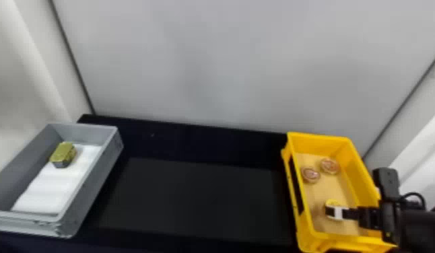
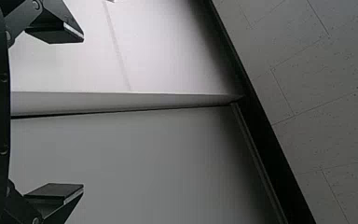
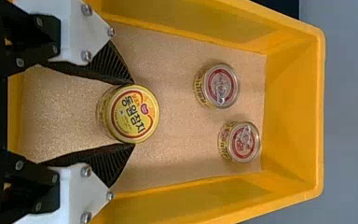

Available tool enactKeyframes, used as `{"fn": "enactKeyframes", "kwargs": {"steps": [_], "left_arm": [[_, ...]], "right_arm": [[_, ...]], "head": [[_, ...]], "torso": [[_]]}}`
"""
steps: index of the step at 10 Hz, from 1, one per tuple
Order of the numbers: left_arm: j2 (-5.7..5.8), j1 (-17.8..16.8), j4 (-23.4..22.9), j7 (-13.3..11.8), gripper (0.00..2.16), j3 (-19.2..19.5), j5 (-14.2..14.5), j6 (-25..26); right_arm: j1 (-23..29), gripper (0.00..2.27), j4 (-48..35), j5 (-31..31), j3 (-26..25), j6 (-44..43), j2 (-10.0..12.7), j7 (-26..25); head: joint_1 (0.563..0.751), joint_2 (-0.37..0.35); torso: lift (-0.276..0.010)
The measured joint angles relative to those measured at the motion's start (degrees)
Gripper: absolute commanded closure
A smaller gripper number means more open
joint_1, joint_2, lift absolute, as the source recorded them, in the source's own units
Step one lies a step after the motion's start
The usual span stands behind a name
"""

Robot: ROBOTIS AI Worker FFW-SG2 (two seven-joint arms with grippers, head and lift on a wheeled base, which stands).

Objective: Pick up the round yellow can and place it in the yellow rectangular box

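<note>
Yellow rectangular box point(image 1: 348, 239): round yellow can point(image 3: 133, 114) between the right gripper's point(image 1: 332, 210) fingers

Nearest: right arm point(image 1: 415, 223) comes in at the head view's right edge and crosses the box's right wall. Box's near wall stands between the robot and the can.

Right wrist view: black ribbed fingers point(image 3: 103, 65) opening on opposite sides of the can, letting it go. Yellow lid faces the camera. Can is inside the box, toward its near end. Cannot tell whether its base touches the brown liner point(image 1: 339, 186).

Farther in, past the fingers: two cans with red-marked lids point(image 1: 310, 175) point(image 1: 329, 166), upright on the liner near the box's far end. Close to each other but apart; both clear of the yellow-lidded can. Side walls enclose all three.

Left of the box: dark surface point(image 1: 193, 195), then grey box point(image 1: 102, 168). White padding point(image 1: 55, 188) on its floor; green-gold block point(image 1: 63, 153) toward its far end.

Beyond all this: pale wall panel point(image 1: 210, 67), just behind the surface.

Left gripper point(image 2: 81, 113): fingers wide apart, away from the boxes. Pale panels, a dark strip and speckled tiles point(image 2: 326, 74) past them.
</note>
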Motion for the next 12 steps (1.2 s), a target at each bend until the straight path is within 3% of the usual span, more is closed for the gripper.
{"fn": "enactKeyframes", "kwargs": {"steps": [5,7,10,12], "left_arm": [[0.04,0.3,0.0,-0.2,0.14,0.2,-0.1,0.0],[0.06,0.5,-0.1,-0.2,0.14,0.3,-0.1,0.1],[0.11,0.4,-0.1,-0.2,0.14,0.2,-0.2,0.4],[0.41,0.0,-0.2,-0.2,0.14,0.3,-0.2,0.6]], "right_arm": [[0.0,0.27,-3.3,-4.1,0.6,3.4,0.0,-5.4],[0.1,0.0,-12.2,-4.6,1.9,6.5,-0.2,-8.3],[-2.4,0.05,-27.2,-4.6,4.2,12.6,-2.0,-10.0],[-5.5,0.1,-38.7,-3.7,5.3,13.9,-2.7,-15.5]], "head": [[0.694,-0.078],[0.694,-0.078],[0.694,-0.078],[0.694,-0.078]], "torso": [[-0.007],[-0.007],[-0.007],[-0.007]]}}
